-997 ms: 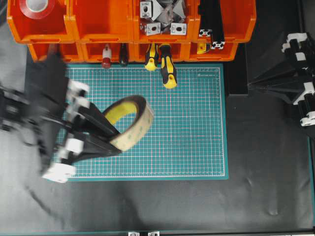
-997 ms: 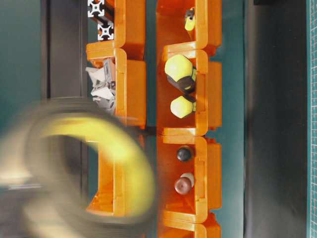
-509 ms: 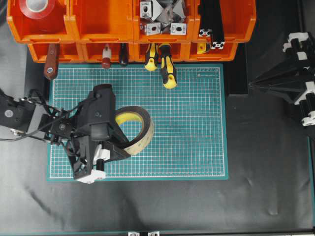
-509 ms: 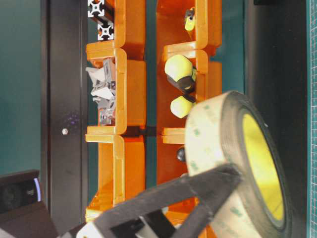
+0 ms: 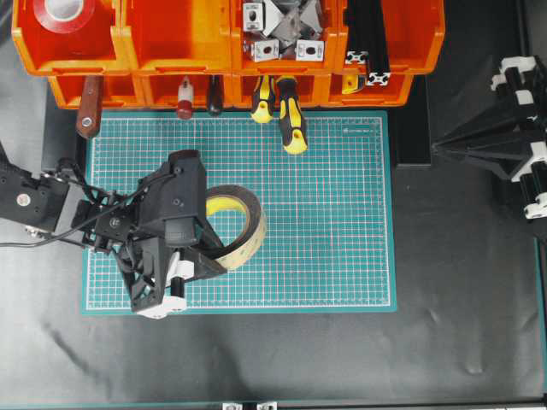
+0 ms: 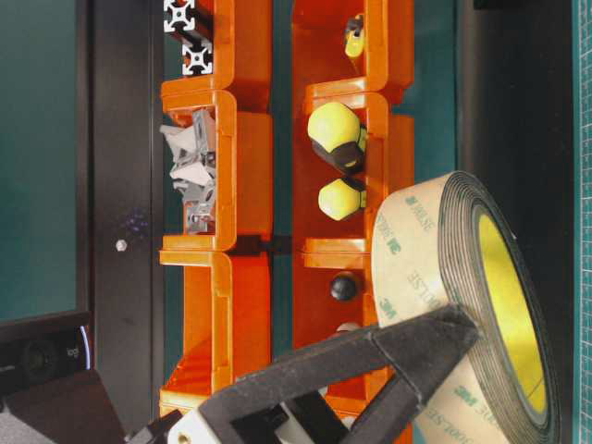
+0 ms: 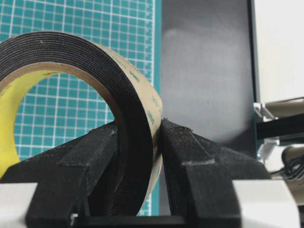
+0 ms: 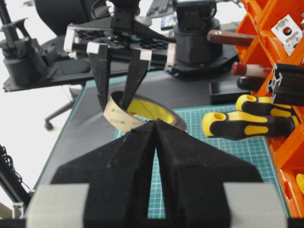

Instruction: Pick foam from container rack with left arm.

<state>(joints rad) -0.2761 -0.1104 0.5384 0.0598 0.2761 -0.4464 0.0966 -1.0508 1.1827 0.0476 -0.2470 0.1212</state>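
The foam (image 5: 253, 231), a black roll with a tan side and yellow inner rim, stands on edge over the green mat (image 5: 342, 239), clear of the orange container rack (image 5: 120, 38). My left gripper (image 5: 215, 245) is shut on its wall. In the left wrist view one finger (image 7: 102, 142) is inside the foam (image 7: 118, 85) ring and the other (image 7: 178, 137) outside, with the left gripper (image 7: 137, 130) pinching between them. The table-level view shows the foam (image 6: 435, 268) in front of the container rack (image 6: 240, 139). My right gripper (image 8: 156, 122) is shut and empty, at the right (image 5: 433, 147).
A red tape roll (image 5: 64, 10) lies in the rack's top-left bin. Metal brackets (image 5: 282, 30) and black profiles (image 5: 367, 34) fill other bins. Yellow-black screwdrivers (image 5: 291, 120) and a brown handle (image 5: 88, 107) stick out of the lower row onto the mat's far edge.
The left gripper has come down toward the mat with the foam and settled; over the last half second it shifted only slightly. The right arm has not moved.
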